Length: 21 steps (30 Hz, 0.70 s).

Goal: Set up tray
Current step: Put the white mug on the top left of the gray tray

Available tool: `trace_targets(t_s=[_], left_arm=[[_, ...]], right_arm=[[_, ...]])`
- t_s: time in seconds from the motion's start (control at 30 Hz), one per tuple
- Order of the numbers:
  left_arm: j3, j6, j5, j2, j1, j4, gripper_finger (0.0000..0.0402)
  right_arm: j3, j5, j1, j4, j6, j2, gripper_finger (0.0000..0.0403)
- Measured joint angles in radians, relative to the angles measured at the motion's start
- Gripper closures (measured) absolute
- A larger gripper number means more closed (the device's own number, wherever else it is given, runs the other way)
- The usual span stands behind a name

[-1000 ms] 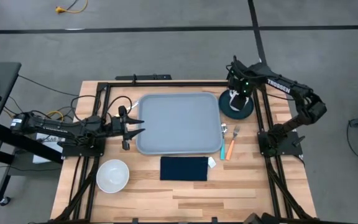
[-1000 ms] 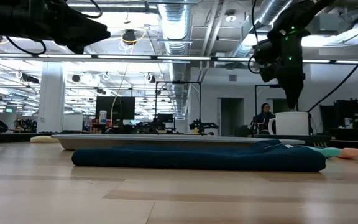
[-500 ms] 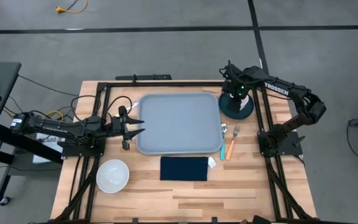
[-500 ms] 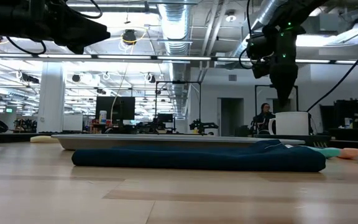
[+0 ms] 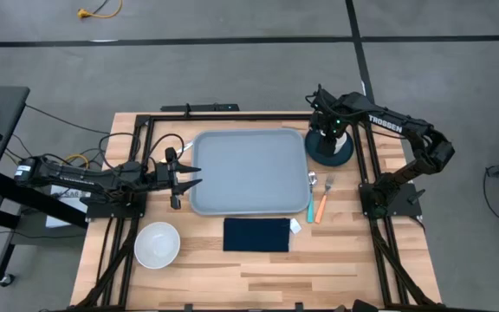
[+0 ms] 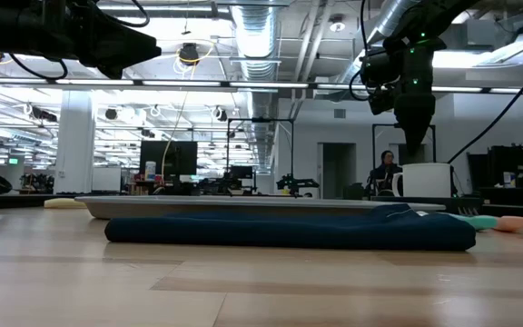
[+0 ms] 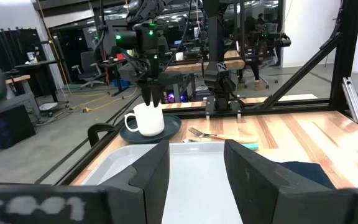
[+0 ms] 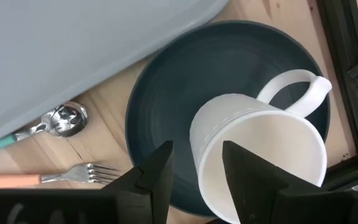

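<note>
Shifting slightly since a second ago, right hand [image 8: 194, 180] is hovering released over the mug [image 8: 260, 162], straddling its rim for a grasp; left hand [image 5: 189, 174] is waiting released beside the tray [image 5: 249, 169].

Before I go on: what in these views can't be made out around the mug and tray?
- Mug: in the high view the right gripper covers it.
- Tray floor: in the low view only the rim shows edge-on, behind the cloth.
- Spoon and fork handles: cut off by the right wrist picture's edge.
- Bowl inside: too small in the high view.
</note>
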Motion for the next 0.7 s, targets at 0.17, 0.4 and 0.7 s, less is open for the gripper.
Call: trace_targets(t_s=[0.17,0.4,0.7], left_arm=[[0.000,0.000,0.000,0.000,0.000,0.000,0.0258],[0.000,0.000,0.000,0.000,0.000,0.000,0.0258],[0.000,0.000,0.000,0.000,0.000,0.000,0.0258]], right_arm=[[0.000,0.000,0.000,0.000,0.000,0.000,0.0268],[-0.001,-0.002,-0.001,-0.006,-0.002,0.000,0.0270],[-0.072,0.000,-0.014,0.028,-0.011,0.000,0.0270]])
